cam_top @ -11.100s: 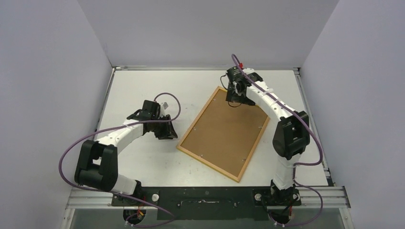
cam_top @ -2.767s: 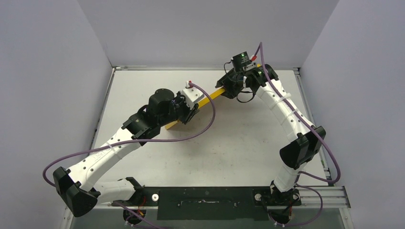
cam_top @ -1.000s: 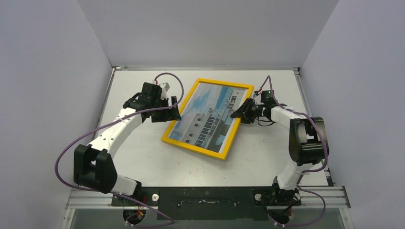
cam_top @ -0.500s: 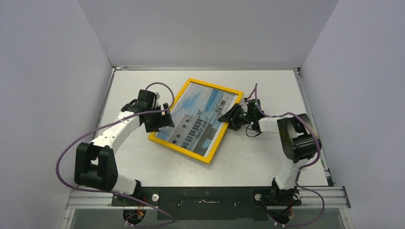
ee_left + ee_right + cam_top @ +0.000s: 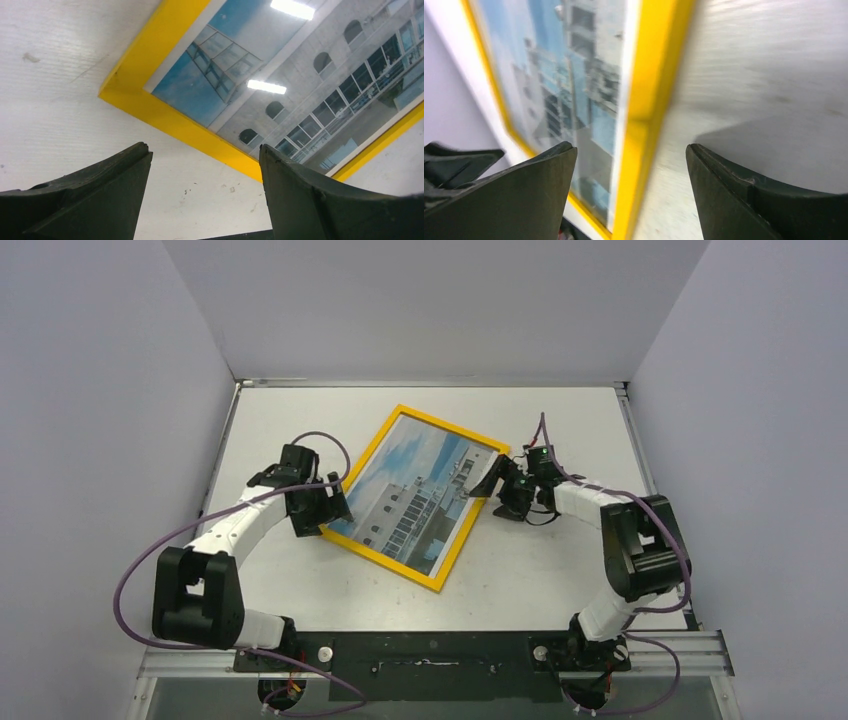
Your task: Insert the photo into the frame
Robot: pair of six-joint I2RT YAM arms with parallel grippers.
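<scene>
The frame [image 5: 380, 560] lies face up and askew in the middle of the table, yellow front showing. The photo [image 5: 415, 495] of the white building and blue sky sits inside it behind glass. My left gripper [image 5: 325, 508] is open at the frame's left corner. In the left wrist view the gripper [image 5: 203, 150] hovers over bare table just short of the frame's yellow corner [image 5: 150, 100], with the photo [image 5: 300, 75] beyond. My right gripper [image 5: 497, 485] is open at the frame's right edge. In the right wrist view its open fingers [image 5: 630, 147] stand either side of the yellow rail [image 5: 649, 100], not closed on it.
White table [image 5: 560, 560] with grey walls on three sides. The black base rail [image 5: 430, 650] runs along the near edge. Purple cables loop from both arms.
The frame, back up with the brown board showing at first, was lifted and turned by both grippers and now lies face up. In the last second it slid left and nearer; both grippers are off it.
</scene>
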